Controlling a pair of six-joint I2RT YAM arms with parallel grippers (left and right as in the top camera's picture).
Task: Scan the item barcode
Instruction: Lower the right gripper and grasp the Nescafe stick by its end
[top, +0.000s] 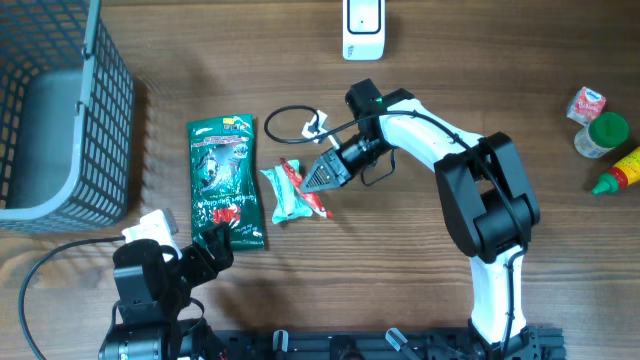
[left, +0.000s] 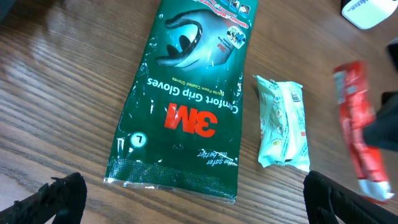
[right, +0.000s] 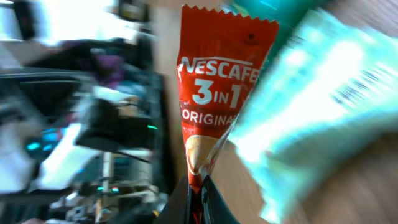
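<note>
R gripper (top: 320, 178) clamped on red Nescafe sachet (right: 214, 93) at table ctr, by pale green packet (top: 283, 197). L gripper (top: 207, 250) jaws wide, empty, near btm edge of 3M gloves pack (top: 227, 180).

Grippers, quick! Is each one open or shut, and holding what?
Left gripper: open, holding nothing.
Right gripper: shut on the red Nescafe sachet.

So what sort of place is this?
Probably a mock shop checkout on a wooden table: a grey shopping basket, packaged goods like a Nescafe sachet and gloves pack, and what looks like a white scanner.
</note>
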